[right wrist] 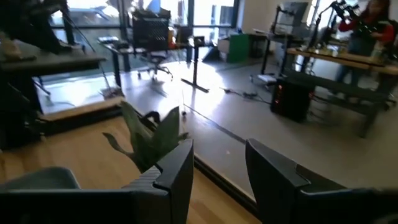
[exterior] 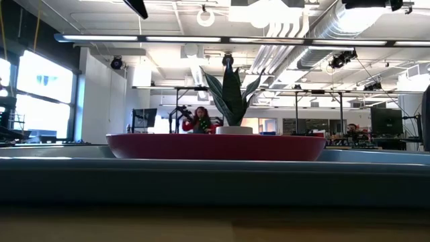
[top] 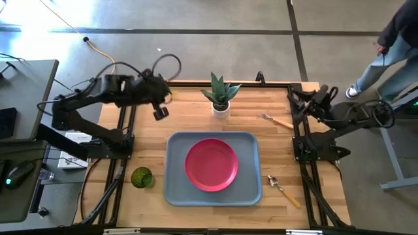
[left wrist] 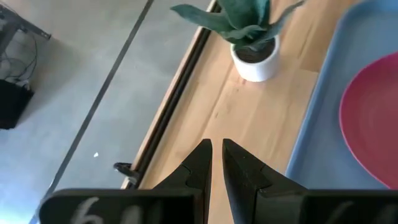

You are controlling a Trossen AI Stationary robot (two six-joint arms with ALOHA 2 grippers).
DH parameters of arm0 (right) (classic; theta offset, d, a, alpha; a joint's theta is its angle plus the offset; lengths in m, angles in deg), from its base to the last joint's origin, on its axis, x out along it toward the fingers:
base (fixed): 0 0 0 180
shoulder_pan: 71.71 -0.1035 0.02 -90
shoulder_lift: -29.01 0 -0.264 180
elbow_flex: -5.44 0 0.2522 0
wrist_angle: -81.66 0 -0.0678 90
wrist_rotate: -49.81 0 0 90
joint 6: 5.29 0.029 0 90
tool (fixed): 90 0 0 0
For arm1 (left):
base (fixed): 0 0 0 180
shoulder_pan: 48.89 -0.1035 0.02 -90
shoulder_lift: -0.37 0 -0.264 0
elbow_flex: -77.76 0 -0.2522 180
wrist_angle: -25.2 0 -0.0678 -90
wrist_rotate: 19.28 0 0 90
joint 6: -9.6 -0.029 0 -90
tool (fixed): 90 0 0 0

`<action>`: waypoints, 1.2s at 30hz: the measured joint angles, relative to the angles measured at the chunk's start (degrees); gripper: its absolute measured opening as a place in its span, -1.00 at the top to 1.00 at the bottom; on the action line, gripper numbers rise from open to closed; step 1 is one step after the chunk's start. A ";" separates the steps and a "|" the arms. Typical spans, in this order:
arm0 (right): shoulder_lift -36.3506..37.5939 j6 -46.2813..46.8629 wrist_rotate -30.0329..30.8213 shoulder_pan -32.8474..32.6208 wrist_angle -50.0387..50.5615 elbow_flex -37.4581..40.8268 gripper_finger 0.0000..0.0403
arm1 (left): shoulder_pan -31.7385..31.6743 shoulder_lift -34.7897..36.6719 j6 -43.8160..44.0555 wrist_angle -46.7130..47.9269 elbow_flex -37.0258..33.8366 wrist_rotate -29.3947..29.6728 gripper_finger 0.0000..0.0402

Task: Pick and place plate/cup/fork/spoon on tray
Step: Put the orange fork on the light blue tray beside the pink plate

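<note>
The smooth round pink-red plate (top: 211, 164) already lies flat in the grey-blue plastic tray (top: 175, 189), so 1 of 4 items looks done. Nearest the front edge of the wooden tabletop (top: 189, 111), the translucent green cup (top: 142, 177) stands just left of the tray and the slim spoon (top: 283, 189) just right. Farther back lies the fork (top: 277, 120) (beside a potted plant (top: 221, 95)). The left tool (top: 160, 112) hovers with fingers nearly closed, empty; the right tool (right wrist: 217, 177) waits open at the right edge. Next probably means reaching a remaining piece.
</note>
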 joint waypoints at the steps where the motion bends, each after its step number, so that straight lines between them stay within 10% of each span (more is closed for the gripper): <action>1: -1.19 2.27 0.07 0.66 2.55 -1.36 0.32 | -1.29 0.61 -0.73 -0.02 0.00 -0.91 0.85; 18: -15.12 21.03 -26.18 22.41 21.00 -7.16 0.32 | -17.80 3.52 -6.01 -1.53 -1.01 -12.51 0.85; 36: -31.70 14.46 -57.71 42.59 25.22 -7.08 0.32 | -24.78 14.78 -5.84 -26.65 -29.20 -23.10 0.85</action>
